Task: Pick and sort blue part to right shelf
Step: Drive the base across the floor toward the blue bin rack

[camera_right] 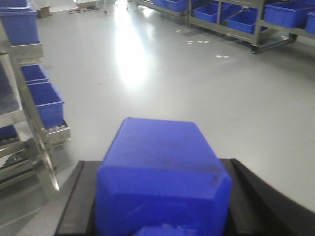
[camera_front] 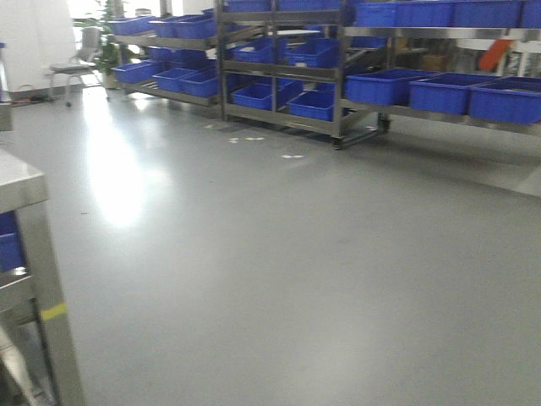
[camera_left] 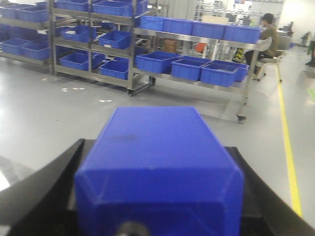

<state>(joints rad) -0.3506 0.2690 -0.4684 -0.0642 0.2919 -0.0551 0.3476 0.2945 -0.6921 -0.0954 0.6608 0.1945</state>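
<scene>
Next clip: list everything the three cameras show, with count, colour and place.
Blue part: one, blue, between the left gripper's fingers.
Second blue part: one, blue, between the right gripper's fingers.
Far racks: several, steel, across the back of the room.
Bins: many, blue, on the racks.
Near rack: one, steel, close on the left, holding blue bins.
Chair: one, grey, far left corner.
Person: one, seated behind the far racks.
Floor line: one, yellow, right side of the floor.
Paper scraps: a few, white, on the floor by the far racks.
Left gripper: one, black, holding a part.
Right gripper: one, black, holding a part.
</scene>
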